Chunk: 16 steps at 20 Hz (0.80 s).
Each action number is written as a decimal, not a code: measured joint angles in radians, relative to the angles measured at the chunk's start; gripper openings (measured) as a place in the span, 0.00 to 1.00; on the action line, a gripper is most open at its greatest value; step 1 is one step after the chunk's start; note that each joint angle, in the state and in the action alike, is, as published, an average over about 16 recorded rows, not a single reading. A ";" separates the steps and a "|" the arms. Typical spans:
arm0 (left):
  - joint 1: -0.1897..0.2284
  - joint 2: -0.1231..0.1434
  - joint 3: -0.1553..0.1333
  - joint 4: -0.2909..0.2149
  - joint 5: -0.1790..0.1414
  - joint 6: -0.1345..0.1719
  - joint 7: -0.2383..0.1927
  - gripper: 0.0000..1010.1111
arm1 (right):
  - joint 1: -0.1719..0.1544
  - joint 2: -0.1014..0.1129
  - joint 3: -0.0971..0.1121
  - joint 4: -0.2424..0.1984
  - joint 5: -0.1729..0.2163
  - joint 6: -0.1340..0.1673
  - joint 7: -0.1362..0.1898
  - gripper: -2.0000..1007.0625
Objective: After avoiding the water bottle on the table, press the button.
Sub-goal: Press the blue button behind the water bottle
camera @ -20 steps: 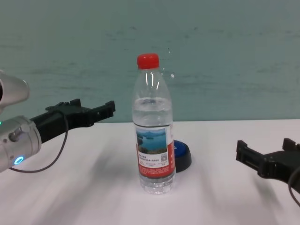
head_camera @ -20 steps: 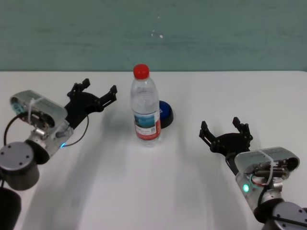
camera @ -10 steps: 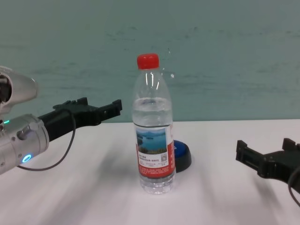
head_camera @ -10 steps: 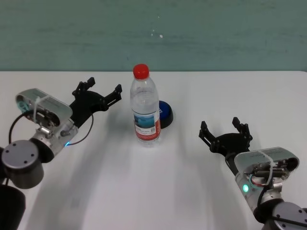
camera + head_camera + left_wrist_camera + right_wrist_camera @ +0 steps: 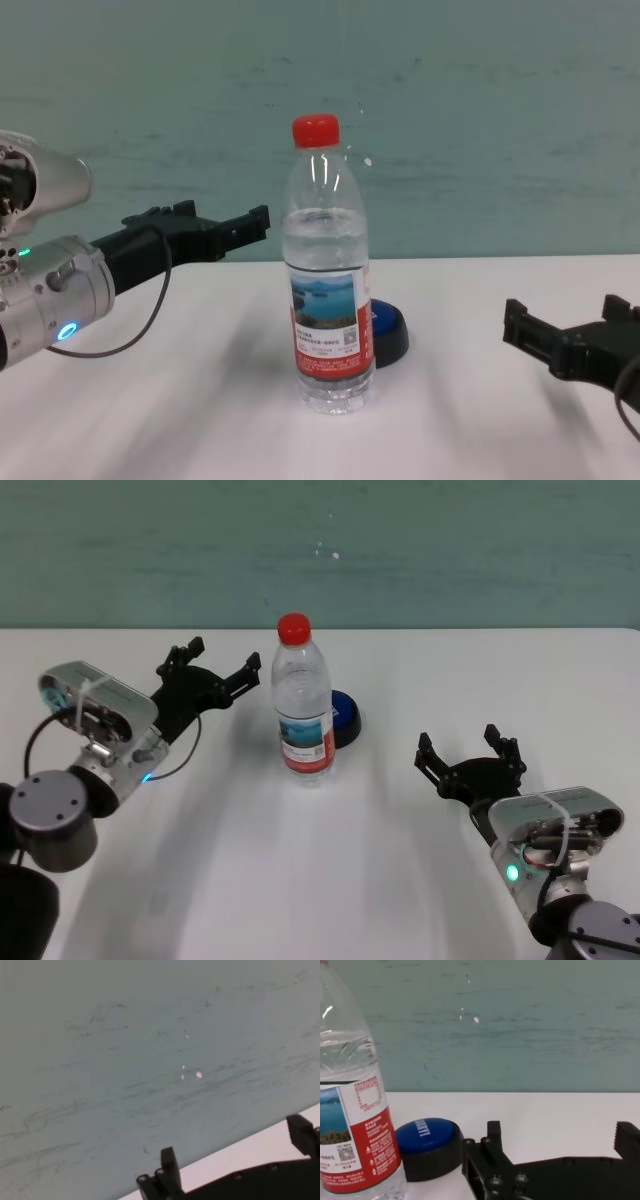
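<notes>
Standing upright near the middle of the table (image 5: pixel 320 880), the water bottle (image 5: pixel 303 705) hides most of the button (image 5: pixel 345 718) in the head and chest views, where only a blue-and-black sliver peeks out at the bottle's right and behind it. The right wrist view shows what those two cannot: the button's full blue dome on its black base, sitting just beside the bottle with no gap showing between them. The left gripper (image 5: pixel 213 665) hovers above the table to the bottle's left, fingers spread apart and holding nothing, its nearer fingertip close to the bottle's shoulder but not touching. The left wrist view takes in only those spread fingers, a strip of the table's far edge and the green wall (image 5: pixel 150 1035). The right gripper (image 5: pixel 470 752) rests low at the right, well apart from the bottle, its fingers likewise apart. Bare white tabletop lies between it and the button.
</notes>
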 joint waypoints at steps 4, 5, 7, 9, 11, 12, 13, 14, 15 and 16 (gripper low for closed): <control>-0.002 -0.002 0.003 0.002 0.004 -0.001 0.002 1.00 | 0.000 0.000 0.000 0.000 0.000 0.000 0.000 1.00; -0.003 -0.003 0.004 0.004 0.005 -0.001 0.003 1.00 | 0.000 0.000 0.000 0.000 0.000 0.000 0.000 1.00; -0.006 -0.004 0.006 0.010 0.008 -0.002 0.003 1.00 | 0.000 0.000 0.000 0.000 0.000 0.000 0.000 1.00; -0.010 -0.006 0.008 0.018 0.010 -0.004 0.003 1.00 | 0.000 0.000 0.000 0.000 0.000 0.000 0.000 1.00; -0.016 -0.009 0.010 0.029 0.013 -0.006 0.003 1.00 | 0.000 0.000 0.000 0.000 0.000 0.000 0.000 1.00; -0.019 -0.010 0.011 0.034 0.014 -0.008 0.003 1.00 | 0.000 0.000 0.000 0.000 0.000 0.000 0.000 1.00; -0.022 -0.011 0.012 0.041 0.015 -0.009 0.003 1.00 | 0.000 0.000 0.000 0.000 0.000 0.000 0.000 1.00; -0.026 -0.013 0.013 0.048 0.016 -0.010 0.004 1.00 | 0.000 0.000 0.000 0.000 0.000 0.000 0.000 1.00; -0.029 -0.015 0.013 0.055 0.018 -0.012 0.004 1.00 | 0.000 0.000 0.000 0.000 0.000 0.000 0.000 1.00; -0.033 -0.016 0.014 0.062 0.019 -0.014 0.004 1.00 | 0.000 0.000 0.000 0.000 0.000 0.000 0.000 1.00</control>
